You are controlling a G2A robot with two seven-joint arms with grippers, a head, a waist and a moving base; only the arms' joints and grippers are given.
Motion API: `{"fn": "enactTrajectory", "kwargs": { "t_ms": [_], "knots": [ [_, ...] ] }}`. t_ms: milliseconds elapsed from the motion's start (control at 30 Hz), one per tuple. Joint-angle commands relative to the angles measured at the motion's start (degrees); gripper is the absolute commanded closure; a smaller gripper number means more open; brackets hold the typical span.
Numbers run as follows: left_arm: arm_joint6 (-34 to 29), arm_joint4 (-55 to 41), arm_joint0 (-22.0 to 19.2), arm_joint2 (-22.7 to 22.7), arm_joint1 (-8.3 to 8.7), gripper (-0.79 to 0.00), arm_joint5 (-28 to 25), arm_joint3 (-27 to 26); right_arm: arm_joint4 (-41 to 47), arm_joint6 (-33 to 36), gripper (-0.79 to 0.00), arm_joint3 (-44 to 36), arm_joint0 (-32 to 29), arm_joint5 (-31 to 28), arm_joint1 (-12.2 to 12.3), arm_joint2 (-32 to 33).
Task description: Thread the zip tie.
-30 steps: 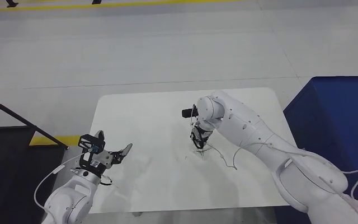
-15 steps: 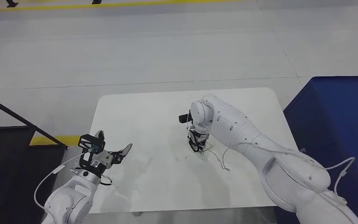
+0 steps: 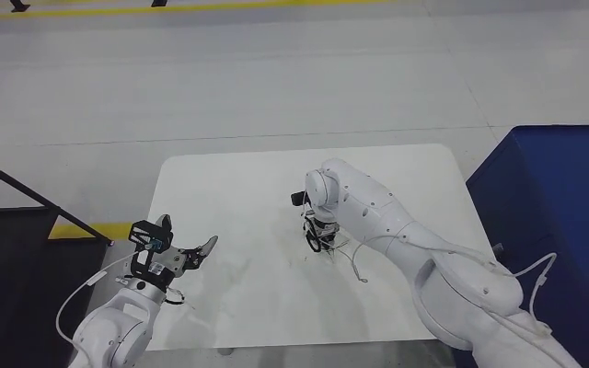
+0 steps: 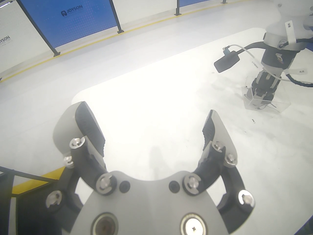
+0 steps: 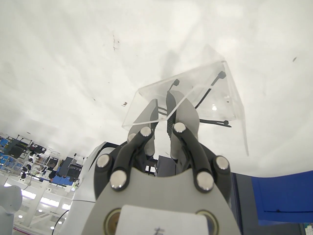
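item: zip tie [image 5: 175,82], black, lying in a clear box [image 5: 234,94] at mid-desk [image 3: 239,184], with other ties [image 5: 210,86] alongside. right gripper [image 5: 162,97] is inside the box, fingers part open around it, not yet pinching it. left gripper [image 4: 148,113] is spread, over the near left corner. step: pick-up. next: pinch it and lift it clear of the box walls without snagging.

Bright overhead light, the white table [image 4: 151,94] glaring nearly blown out, a small glint on the clear box [image 5: 217,99], wrist-view edges bowing
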Motion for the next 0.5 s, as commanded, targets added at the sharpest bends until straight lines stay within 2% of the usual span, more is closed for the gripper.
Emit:
{"fn": "enactTrajectory", "kwargs": {
  "t_ms": [0,67,233,467],
  "knots": [
    [0.0,0.0,0.0,0.0,0.0,-0.785,0.0,0.0,-0.4,-0.2,-0.12,0.9,0.0,-0.2,-0.6,-0.1],
    [0.0,0.0,0.0,0.0,0.0,-0.785,0.0,0.0,-0.7,-0.6,-0.151,1.8,-0.1,-0.3,-1.1,-0.2],
    [0.0,0.0,0.0,0.0,0.0,-0.785,0.0,0.0,-1.3,-1.2,-0.148,3.9,-0.2,-0.5,-2.3,-0.1],
    [0.0,0.0,0.0,0.0,0.0,-0.785,0.0,0.0,-2.2,-1.7,-0.099,6.2,-0.4,-1.2,-3.6,0.1]
  ]
}}
